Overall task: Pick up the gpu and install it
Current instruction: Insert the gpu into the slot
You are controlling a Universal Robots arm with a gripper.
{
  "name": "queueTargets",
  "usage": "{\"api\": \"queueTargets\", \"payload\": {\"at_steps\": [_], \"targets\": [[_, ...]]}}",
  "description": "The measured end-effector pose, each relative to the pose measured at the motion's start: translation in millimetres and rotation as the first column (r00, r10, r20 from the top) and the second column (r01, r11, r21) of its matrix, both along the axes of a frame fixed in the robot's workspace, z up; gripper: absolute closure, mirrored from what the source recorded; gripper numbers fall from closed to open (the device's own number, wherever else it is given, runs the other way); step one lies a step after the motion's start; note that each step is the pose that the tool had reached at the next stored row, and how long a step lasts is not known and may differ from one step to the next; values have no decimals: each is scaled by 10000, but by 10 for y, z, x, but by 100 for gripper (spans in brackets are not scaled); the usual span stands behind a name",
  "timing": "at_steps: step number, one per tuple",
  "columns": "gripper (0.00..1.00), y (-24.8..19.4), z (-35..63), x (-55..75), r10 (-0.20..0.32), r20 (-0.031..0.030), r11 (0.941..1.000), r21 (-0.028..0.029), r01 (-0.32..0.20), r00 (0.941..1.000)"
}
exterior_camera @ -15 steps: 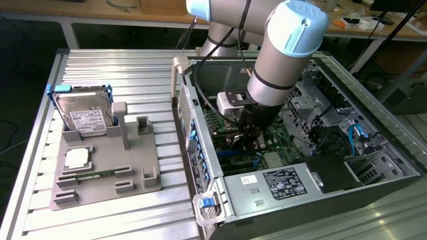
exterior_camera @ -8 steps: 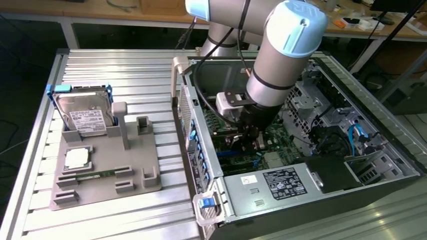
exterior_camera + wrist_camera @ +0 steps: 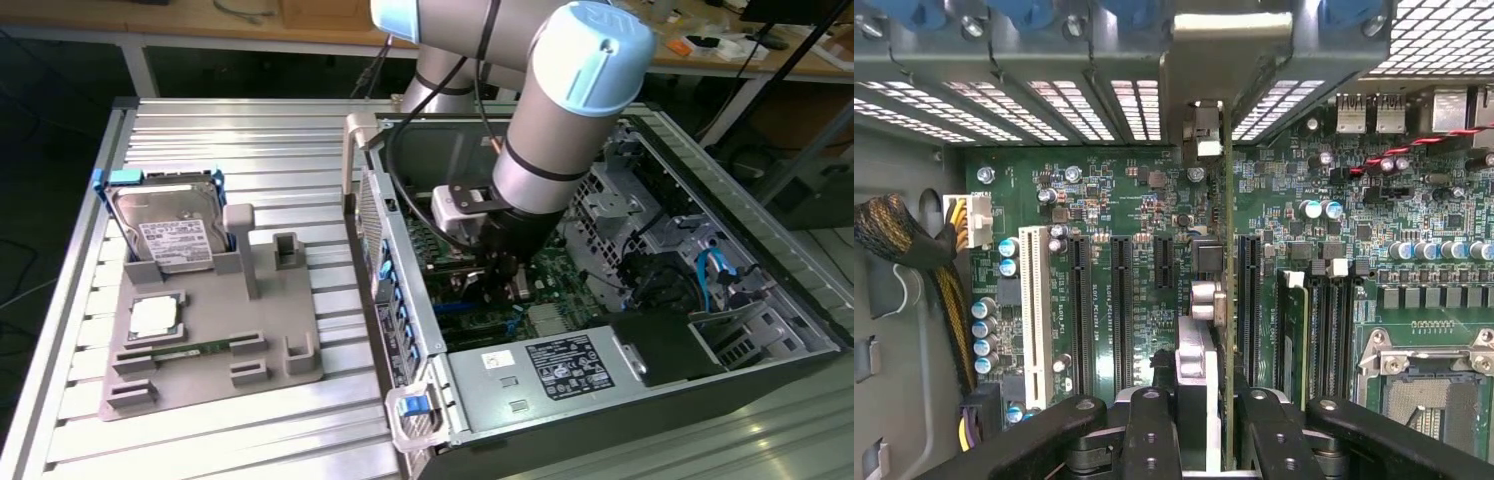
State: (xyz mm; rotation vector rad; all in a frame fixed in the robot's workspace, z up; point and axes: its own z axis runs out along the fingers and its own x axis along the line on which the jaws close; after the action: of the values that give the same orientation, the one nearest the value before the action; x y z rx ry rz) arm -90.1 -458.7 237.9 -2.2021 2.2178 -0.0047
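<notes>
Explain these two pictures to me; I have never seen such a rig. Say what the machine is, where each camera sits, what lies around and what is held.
The grey-and-blue machine is a robot arm with a gripper at its tip. The exterior view is taken from off the arm: it reaches into an open computer case on a metal table. Beside the case, a grey holder carries a hard drive, a flat chip and a memory stick. The wrist view comes from a camera on the wrist, looking past the black fingers at the green motherboard. The gripper is shut on the gpu, a thin card seen edge-on among the long slots. Whether it is seated I cannot tell.
</notes>
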Motion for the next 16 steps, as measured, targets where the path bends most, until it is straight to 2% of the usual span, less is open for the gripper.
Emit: {"api": "queueTargets", "payload": {"at_steps": [16], "targets": [[71,0,-23,-22,-1,2,10000,-1,1,10000]]}}
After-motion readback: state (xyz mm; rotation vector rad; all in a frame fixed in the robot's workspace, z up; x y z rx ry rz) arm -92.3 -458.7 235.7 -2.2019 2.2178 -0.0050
